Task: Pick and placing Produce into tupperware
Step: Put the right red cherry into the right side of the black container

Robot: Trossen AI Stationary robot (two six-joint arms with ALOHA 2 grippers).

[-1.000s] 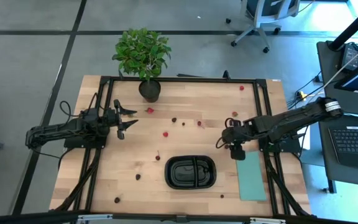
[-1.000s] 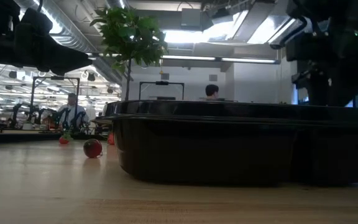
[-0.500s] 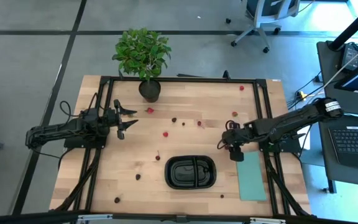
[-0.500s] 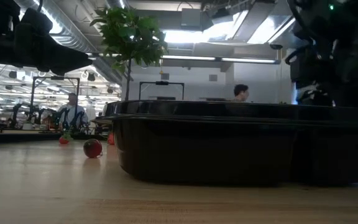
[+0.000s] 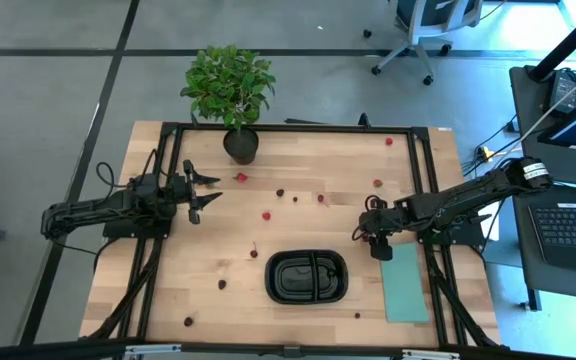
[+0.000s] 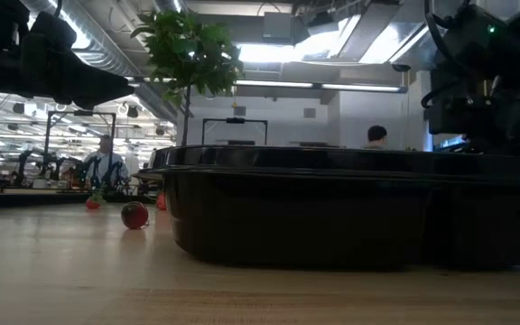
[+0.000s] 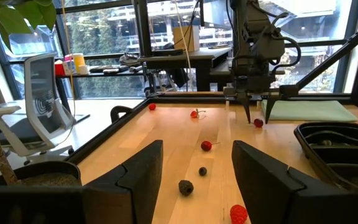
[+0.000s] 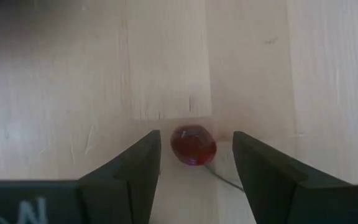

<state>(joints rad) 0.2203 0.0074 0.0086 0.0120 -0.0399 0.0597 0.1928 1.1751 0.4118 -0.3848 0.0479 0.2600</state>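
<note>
I am working over a wooden table [image 5: 298, 160]. A leafy plant [image 5: 228, 85] in a dark pot is standing at its far edge, towards my left. A pale teal mat [image 5: 404, 284] is lying flat at the near right, and the black tub [image 5: 308, 278] is sitting just beside it near the front edge, its two compartments split by a centre divider.

My left arm is waiting at the table's left side, its gripper [image 5: 200, 189] lying level and pointing across the table with the fingers apart and nothing between them.

My right gripper [image 5: 369, 226] is pointing straight down at the boards just past the mat's far end. Its fingers [image 8: 126, 171] are standing apart, one on each side of a red berry [image 8: 193, 145] that is lying on the wood between them; neither finger is touching it, and a thin stem is trailing from it.

The other berries [image 5: 266, 214] are lying scattered over the table, red to dark maroon: several in a loose line across the middle, a few towards the front left, two near the far right rail. One [image 6: 134, 215] is lying close beside the tub.
</note>
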